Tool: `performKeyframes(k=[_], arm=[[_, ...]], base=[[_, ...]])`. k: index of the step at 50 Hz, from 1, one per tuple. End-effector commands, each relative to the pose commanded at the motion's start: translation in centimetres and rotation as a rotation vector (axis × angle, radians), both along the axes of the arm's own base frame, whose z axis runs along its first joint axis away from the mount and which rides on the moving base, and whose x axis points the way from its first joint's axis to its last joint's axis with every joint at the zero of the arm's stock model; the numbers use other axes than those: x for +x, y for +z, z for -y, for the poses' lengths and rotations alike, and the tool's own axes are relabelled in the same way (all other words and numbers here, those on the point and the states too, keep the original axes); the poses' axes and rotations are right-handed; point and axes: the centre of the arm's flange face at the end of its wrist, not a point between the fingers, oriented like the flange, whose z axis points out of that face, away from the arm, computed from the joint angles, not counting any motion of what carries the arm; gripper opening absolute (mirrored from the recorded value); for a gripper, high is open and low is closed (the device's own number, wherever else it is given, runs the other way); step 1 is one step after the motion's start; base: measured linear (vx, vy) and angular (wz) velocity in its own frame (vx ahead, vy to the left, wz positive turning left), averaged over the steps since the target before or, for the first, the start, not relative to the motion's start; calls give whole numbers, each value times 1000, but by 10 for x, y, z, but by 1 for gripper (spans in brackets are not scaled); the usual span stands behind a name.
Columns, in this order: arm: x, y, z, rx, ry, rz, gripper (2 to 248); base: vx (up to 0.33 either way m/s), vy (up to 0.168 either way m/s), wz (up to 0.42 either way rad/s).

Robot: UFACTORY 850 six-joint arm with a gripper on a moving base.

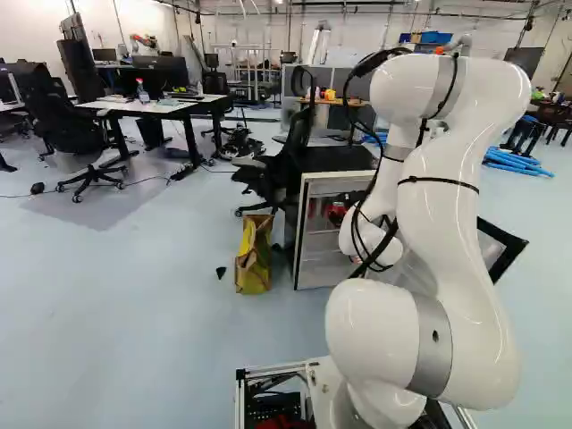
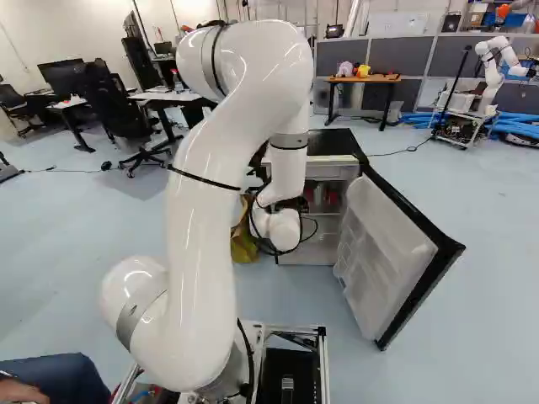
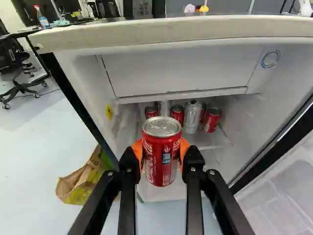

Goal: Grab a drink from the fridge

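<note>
Orange pads (image 3: 184,149) on the jaws press a red can (image 3: 161,154) from two sides, holding it upright with its silver lid uppermost. Ahead of the held can, below the fridge's pale inner compartment (image 3: 181,71), more red and silver cans (image 3: 192,116) stand close together. The fridge (image 2: 339,143) has its door (image 2: 396,261) swung wide at the right of the right base view. The white arm (image 2: 219,168) reaches forward and down to it. Just beside the fridge's other side, a yellow-and-brown bag (image 1: 253,255) sits on the floor (image 1: 134,313), near a black office chair (image 1: 281,170).
</note>
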Motion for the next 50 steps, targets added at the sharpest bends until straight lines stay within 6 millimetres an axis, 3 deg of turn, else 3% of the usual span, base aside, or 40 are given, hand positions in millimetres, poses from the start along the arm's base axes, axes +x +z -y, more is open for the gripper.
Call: performKeyframes(k=[21,50], arm=[[-36,30,-6,-4,-27,7,94],[-50,63,-7,-30,-43,59,94]], base=[[0,0,0],[0,0,0]])
